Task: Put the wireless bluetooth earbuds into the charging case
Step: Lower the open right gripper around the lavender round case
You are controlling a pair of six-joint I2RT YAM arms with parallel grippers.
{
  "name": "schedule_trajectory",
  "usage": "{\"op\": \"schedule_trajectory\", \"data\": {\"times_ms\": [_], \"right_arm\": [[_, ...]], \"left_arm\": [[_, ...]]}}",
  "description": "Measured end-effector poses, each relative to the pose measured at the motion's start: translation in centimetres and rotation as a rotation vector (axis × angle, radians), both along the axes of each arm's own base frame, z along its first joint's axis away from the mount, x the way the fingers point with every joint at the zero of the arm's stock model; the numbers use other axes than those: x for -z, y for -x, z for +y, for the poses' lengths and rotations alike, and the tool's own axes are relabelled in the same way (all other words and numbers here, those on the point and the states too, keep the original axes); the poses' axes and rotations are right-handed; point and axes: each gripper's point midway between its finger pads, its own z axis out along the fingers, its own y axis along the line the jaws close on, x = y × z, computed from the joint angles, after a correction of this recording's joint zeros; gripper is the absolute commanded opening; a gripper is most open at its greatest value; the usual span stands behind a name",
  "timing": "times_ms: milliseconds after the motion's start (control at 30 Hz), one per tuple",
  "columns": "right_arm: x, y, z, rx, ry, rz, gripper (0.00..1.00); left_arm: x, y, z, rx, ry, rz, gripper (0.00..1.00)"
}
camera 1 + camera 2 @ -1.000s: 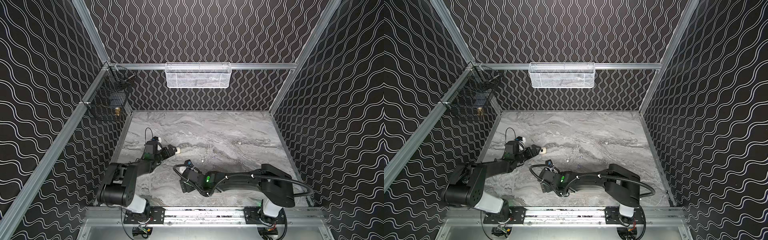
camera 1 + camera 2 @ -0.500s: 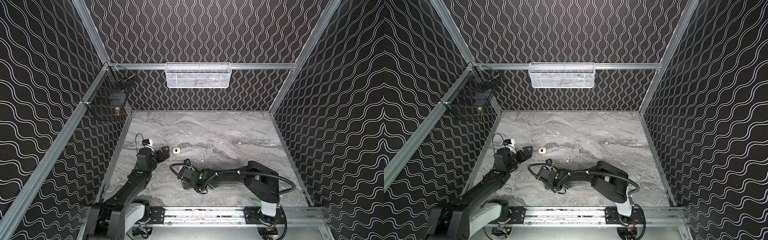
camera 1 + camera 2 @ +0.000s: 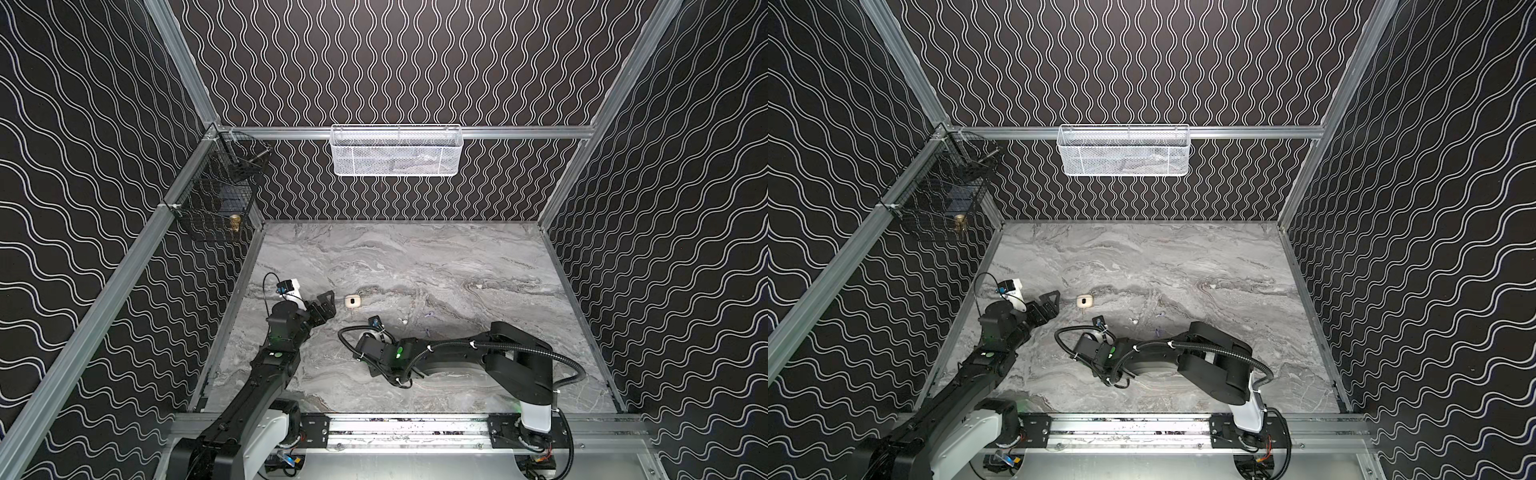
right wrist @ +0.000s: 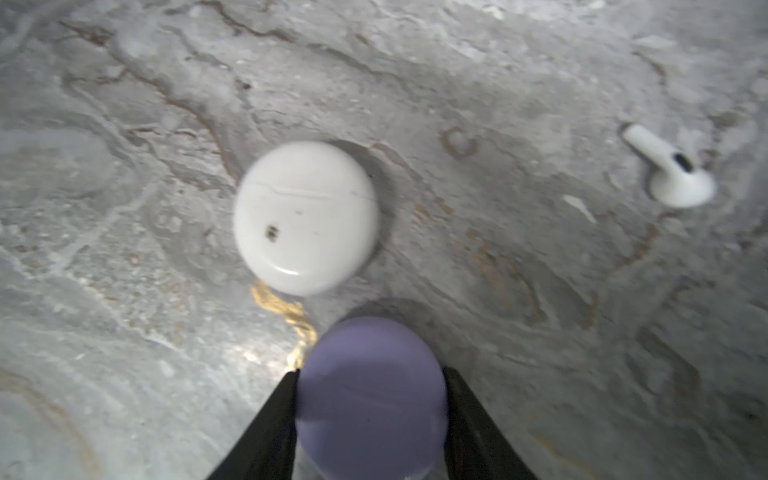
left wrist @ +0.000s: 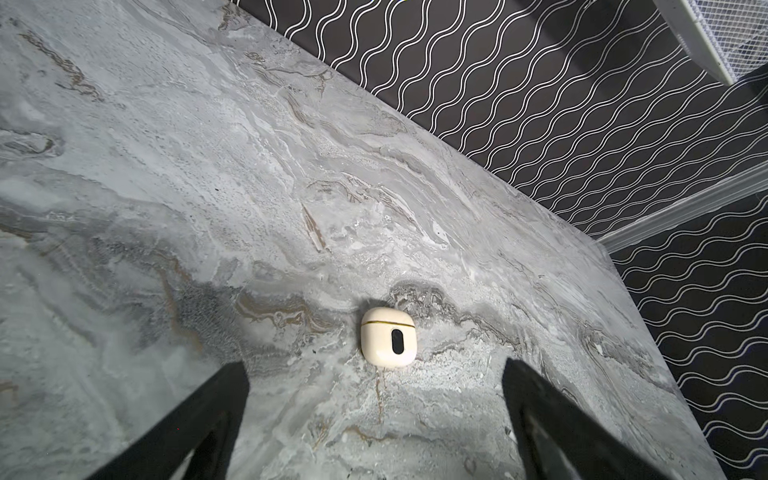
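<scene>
- Grey marble-patterned tabletop (image 3: 415, 257) carries everything. A white mesh basket (image 3: 397, 151) hangs on the back rail, and a black wire basket (image 3: 216, 208) hangs on the left wall.
- Left gripper (image 5: 374, 369) is raised over the table's left side, with its black fingers spread wide and nothing between them.
- Right gripper (image 4: 370, 374) is near the front middle, clamped on the lavender-purple rounded charging case (image 4: 370, 407) with a finger against each side.
- White round charging case (image 4: 305, 216), lid closed, lies just beside the lavender one without touching it.
- Cream rounded-square charging case (image 5: 388, 336), closed and marked with a black oval, lies just ahead of the left fingertips, apart from them.
- White stemmed earbud (image 4: 673, 174) lies loose on the marble, well apart from the white case.
- In both top views a tiny lavender earbud (image 3: 430, 314) and a second lavender earbud (image 3: 427, 331) lie loose on the table, right of the white one.
</scene>
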Motion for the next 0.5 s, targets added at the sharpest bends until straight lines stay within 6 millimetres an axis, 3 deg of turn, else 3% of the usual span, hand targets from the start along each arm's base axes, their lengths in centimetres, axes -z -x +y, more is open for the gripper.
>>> {"op": "schedule_trajectory", "data": {"times_ms": [267,500], "right_arm": [[0.0,-0.2,-3.8,0.082,0.027,-0.006,0.46],[-0.7,0.3,-4.7,0.084,0.011,0.011,0.74]], "left_arm": [[-0.4,0.0,-0.6,0.033,0.012,-0.014,0.94],[-0.8,0.2,-1.8,0.086,-0.001,-0.035,0.94]]}}
